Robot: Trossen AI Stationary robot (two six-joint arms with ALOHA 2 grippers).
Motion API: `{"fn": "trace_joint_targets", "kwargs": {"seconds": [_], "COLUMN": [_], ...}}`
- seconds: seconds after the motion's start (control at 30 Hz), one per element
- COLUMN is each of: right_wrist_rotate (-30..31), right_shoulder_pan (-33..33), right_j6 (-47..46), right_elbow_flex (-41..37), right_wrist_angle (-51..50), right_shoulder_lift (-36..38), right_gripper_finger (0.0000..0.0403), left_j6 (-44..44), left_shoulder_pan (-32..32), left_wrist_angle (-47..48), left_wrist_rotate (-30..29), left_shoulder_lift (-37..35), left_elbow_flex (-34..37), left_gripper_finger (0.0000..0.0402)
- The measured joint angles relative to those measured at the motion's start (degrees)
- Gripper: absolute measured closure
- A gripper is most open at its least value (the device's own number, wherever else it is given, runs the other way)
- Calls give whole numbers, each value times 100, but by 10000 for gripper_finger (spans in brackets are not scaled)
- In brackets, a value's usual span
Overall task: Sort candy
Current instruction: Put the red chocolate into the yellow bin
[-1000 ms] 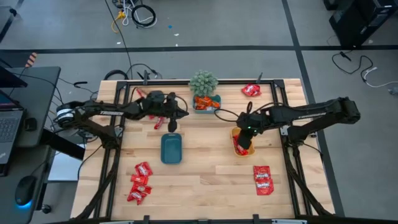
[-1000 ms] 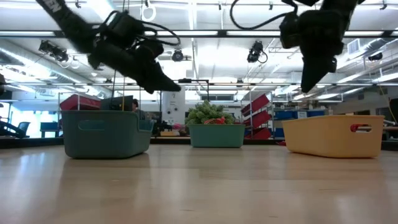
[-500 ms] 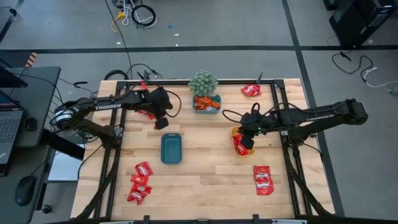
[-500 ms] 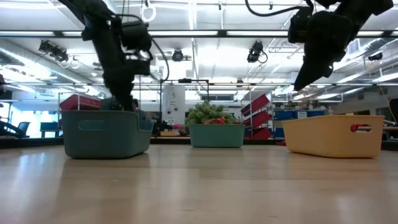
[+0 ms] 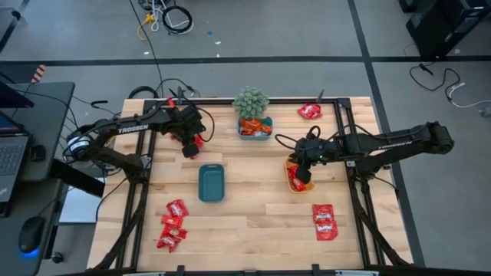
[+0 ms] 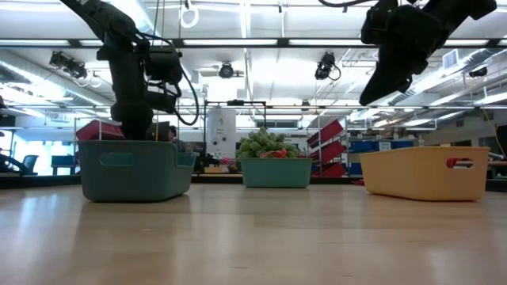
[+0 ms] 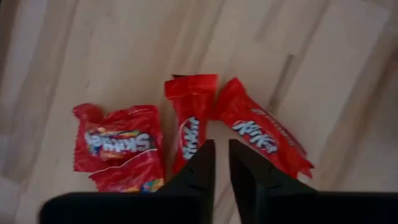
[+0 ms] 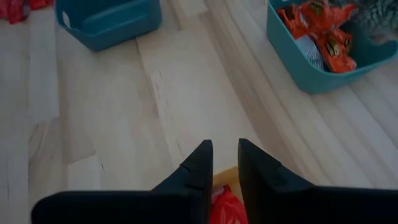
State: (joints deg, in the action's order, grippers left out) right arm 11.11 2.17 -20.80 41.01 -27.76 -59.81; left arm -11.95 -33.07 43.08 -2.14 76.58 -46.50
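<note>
Progress partial: orange packets in light-blue tray beside small green potted plant, red packets in yellow tray; dark-teal tray appears empty. Loose shiny red wrapped candy packets lie well apart from plant. Left gripper slightly parted, holding nothing, over four red packets; right gripper slightly parted, holding nothing, above yellow tray.

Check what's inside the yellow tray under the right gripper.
Red candy packets lie in the yellow tray; the right gripper hangs over it and covers most of the inside, so no count is possible. In the low view the tray's wall hides its contents.

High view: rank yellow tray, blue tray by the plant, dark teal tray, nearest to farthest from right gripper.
From the right gripper:
1. Yellow tray, right under it.
2. Blue tray, at the table's back beside the plant.
3. Dark teal tray, mid-table toward the left arm.
</note>
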Motion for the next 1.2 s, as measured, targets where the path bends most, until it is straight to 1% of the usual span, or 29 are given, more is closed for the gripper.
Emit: {"fn": "trace_joint_targets", "kwargs": {"seconds": [0.17,0.27,0.4,0.5,0.77,0.87,0.93,1.0,1.07,1.13,1.17,1.2], "right_wrist_rotate": [-2,-2,-2,-2,-2,-2,-2,-2,-2,-2,-2,-2], "right_shoulder_pan": [0,0,0,0,0,0,0,0,0,0,0,0], "right_j6": [2,2,41,75,151,149,151,151,151,151,149,151], "right_elbow_flex": [0,0,0,0,0,0,0,0,0,0,0,0], "right_wrist_angle": [36,38,72,75,77,77,77,81,115,126,124,121], "right_shoulder_lift": [-2,-2,-2,-4,-4,-4,-7,-7,-7,-7,-7,-7], "right_gripper_finger": [341,341,341,341,341,341,341,341,341,341,341,341], "left_j6": [2,3,12,-19,-138,-166,-279,-385,-501,-594,-596,-589], "left_shoulder_pan": [3,-120,-288,-411,-521,-521,-516,-497,-477,-469,-471,-469], "left_wrist_angle": [30,-1,-250,-493,-485,-565,-596,-614,-656,-743,-731,-699], "left_wrist_rotate": [67,41,-10,-72,-78,-122,-160,-197,-236,-431,-443,-453], "left_shoulder_lift": [145,335,561,675,1165,1347,1397,1401,1365,1286,1266,1229], "left_elbow_flex": [0,2,4,2,2,2,-4,-7,0,2,-30,-57], "left_gripper_finger": [276,234,196,185,184,198,223,261,309,359,375,381]}}
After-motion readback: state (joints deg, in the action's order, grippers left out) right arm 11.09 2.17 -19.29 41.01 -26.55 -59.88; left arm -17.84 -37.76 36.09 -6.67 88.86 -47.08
